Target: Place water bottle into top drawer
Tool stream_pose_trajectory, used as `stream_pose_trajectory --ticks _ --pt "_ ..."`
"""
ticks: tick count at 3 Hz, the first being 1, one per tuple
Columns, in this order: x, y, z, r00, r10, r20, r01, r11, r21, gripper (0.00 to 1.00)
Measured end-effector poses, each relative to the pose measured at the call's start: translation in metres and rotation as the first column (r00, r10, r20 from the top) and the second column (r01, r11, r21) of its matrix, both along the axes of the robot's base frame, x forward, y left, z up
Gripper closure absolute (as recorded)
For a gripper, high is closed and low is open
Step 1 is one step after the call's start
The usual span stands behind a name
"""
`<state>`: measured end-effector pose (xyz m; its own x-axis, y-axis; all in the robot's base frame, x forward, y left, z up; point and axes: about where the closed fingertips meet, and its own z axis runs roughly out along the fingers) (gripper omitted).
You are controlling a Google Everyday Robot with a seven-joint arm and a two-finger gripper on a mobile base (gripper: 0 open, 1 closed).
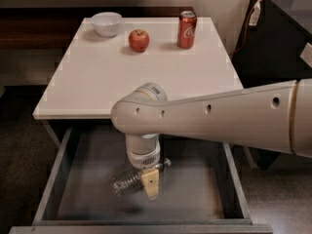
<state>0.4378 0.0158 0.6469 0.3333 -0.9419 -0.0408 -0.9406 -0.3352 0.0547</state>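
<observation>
clear water bottle (125,183) | lying in top drawer (192,195) (open) | gripper (151,186) over it

Red soda can (187,29), standing at the far side of the desk (97,82): white Coca-Cola script running across its side. This is the one marking that can be read. Gripper (150,185): down inside the open top drawer (233,179), at the water bottle (126,183), whose label cannot be read.

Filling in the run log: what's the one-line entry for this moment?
top drawer: open | water bottle: lying on its side inside | gripper: down in drawer, over bottle
</observation>
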Motion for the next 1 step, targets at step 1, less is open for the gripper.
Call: stream_pose_trajectory --ticks 1 --pt "0.0000 0.0000 0.0000 1.0000 0.000 0.000 0.000 1.000 0.000 0.00"
